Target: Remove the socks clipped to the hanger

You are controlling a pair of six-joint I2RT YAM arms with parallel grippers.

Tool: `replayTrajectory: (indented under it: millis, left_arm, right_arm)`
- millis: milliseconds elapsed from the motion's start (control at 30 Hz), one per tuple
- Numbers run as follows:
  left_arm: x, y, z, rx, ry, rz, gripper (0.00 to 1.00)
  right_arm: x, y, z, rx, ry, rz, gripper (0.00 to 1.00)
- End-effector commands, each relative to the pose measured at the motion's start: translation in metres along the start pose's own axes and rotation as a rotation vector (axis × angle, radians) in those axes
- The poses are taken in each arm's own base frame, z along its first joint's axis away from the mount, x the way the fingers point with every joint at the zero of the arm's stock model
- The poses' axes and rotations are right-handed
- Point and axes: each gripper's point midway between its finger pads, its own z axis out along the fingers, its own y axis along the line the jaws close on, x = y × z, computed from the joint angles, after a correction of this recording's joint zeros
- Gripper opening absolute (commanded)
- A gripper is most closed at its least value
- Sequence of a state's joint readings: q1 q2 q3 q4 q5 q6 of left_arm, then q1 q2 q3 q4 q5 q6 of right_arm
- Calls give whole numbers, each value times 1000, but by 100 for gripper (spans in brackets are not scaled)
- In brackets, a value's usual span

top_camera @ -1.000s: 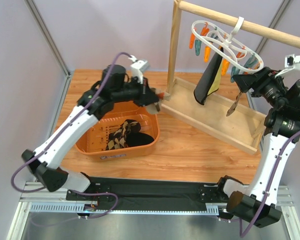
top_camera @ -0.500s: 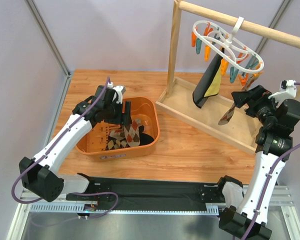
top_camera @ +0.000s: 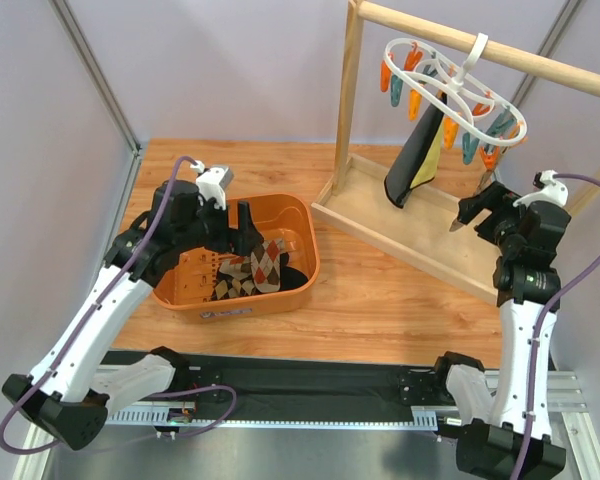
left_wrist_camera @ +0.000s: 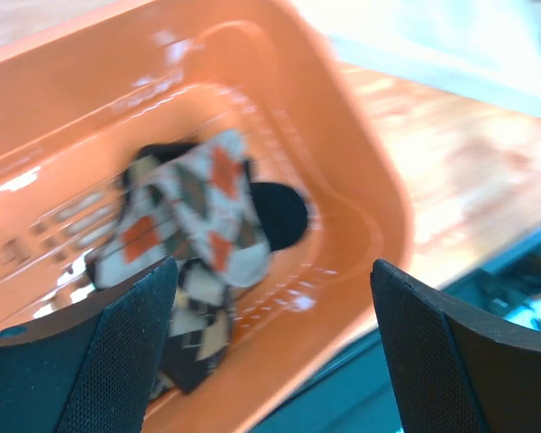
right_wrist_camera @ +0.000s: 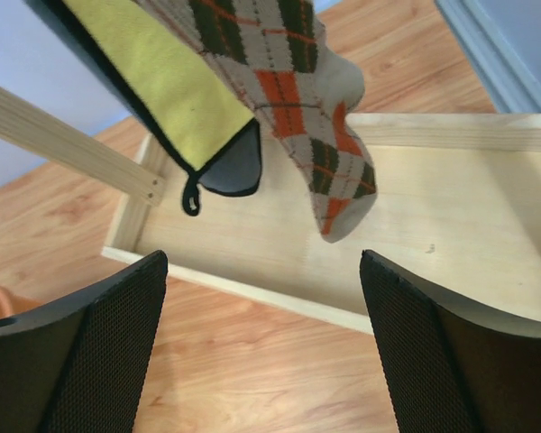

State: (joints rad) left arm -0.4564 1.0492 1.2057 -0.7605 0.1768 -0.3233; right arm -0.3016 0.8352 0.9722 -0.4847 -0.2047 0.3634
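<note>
At far left, the orange basket (top_camera: 312, 262) already holds several socks (top_camera: 256, 270); the left gripper (left_wrist_camera: 270, 271) hovers above, fingers spread wide, empty. Rightward, a black-and-yellow cloth (right_wrist_camera: 167, 95) and an argyle sock (right_wrist_camera: 293, 99) hang from the hanger (top_camera: 450, 85), not yet unclipped; the right gripper (right_wrist_camera: 261, 262) gapes empty nearby.

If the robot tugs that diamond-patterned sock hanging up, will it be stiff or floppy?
Probably floppy: the argyle sock hangs limp, its toe drooping. It is likely light, since the thin plastic hanger seems to carry it. A tug may set that hanger swinging on its single hook.
</note>
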Motion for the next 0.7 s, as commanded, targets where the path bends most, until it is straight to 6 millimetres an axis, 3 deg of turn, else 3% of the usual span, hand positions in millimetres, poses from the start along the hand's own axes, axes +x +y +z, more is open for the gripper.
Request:
replayTrajectory:
  millis: [0,167,267,367,433,467,533,600,667]
  left_arm:
    - [-11,-40,-14,216,-53,34,93]
    - [-16,-58,-23,313,-71,25,88]
    - [-17,-70,-27,381,-78,13,86]
    - [-18,-74,-28,407,-89,7,85]
    - [-18,-76,-27,418,-87,-3,84]
    - [-18,-79,-25,438,-89,-2,83]
    - [-19,-86,-22,478,-96,-12,81]
    - [-19,-92,-18,497,-96,-11,80]
    - [-21,-98,-7,493,-90,-4,78]
  right_arm:
    - [-31,-15,12,100,-136,-94,87]
    - [-33,-24,39,104,-202,-108,76]
    - [-23,-18,53,39,-190,-114,69]
    - [-19,-14,59,16,-176,-106,55]
    - [-21,-13,57,14,-180,-103,45]
    - [-22,-11,55,5,-182,-102,32]
    - [-27,-2,47,-25,-196,-92,20]
    - [-33,13,37,-85,-202,-74,2]
    - [-34,26,25,-122,-165,-30,0]
